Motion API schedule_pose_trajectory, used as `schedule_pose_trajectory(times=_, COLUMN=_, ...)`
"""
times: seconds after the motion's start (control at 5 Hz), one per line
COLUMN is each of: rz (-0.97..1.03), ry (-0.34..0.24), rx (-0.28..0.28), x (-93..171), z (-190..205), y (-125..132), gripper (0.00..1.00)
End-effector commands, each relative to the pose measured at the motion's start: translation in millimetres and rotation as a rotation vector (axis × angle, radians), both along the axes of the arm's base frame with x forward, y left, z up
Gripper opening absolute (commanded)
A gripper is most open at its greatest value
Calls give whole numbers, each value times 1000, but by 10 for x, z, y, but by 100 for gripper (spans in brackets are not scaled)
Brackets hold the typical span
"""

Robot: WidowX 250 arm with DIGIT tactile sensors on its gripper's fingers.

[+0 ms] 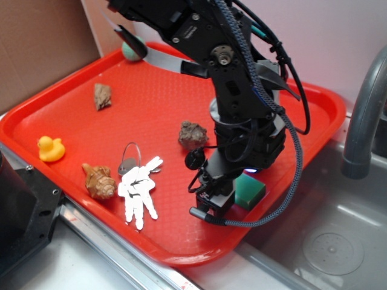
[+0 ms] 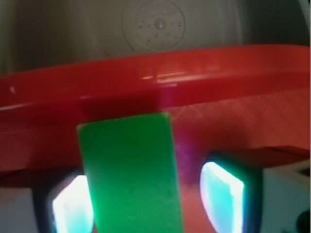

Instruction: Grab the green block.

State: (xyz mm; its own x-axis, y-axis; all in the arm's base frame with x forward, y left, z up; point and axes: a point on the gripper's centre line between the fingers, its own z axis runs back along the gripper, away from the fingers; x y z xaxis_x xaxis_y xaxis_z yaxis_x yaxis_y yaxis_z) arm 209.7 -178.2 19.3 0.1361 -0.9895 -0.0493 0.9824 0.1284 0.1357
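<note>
Black robot gripper (image 2: 148, 199) low over the flat matte green rectangular block (image 2: 130, 174), fingers (image 2: 221, 196) spread either side, right one clearly apart from it. Block lies on the red plastic tray (image 1: 72, 103) near the sink-side rim.

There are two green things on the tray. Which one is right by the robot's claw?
The flat green block, lying between the gripper's fingers at the tray's near edge. The round green ball sits far off at the back corner.
</note>
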Motion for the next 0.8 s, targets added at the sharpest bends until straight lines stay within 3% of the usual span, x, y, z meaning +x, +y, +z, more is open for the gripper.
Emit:
schedule_pose_trajectory(times=0.0, rz=114, ry=26, rx=-45, x=-252, z=234, y=261, gripper=0)
schedule_pose_trajectory(times=0.2, rz=366, ry=91, rx=-96, x=-234, z=592, y=551, gripper=0)
schedule_pose_trajectory(times=0.4, rz=621, ry=193, rx=-152, x=-134, z=1057, y=1052, gripper=0)
schedule_pose_trajectory(times=0.6, rz=864, ry=222, rx=-259, x=-150, z=1351, y=1524, gripper=0)
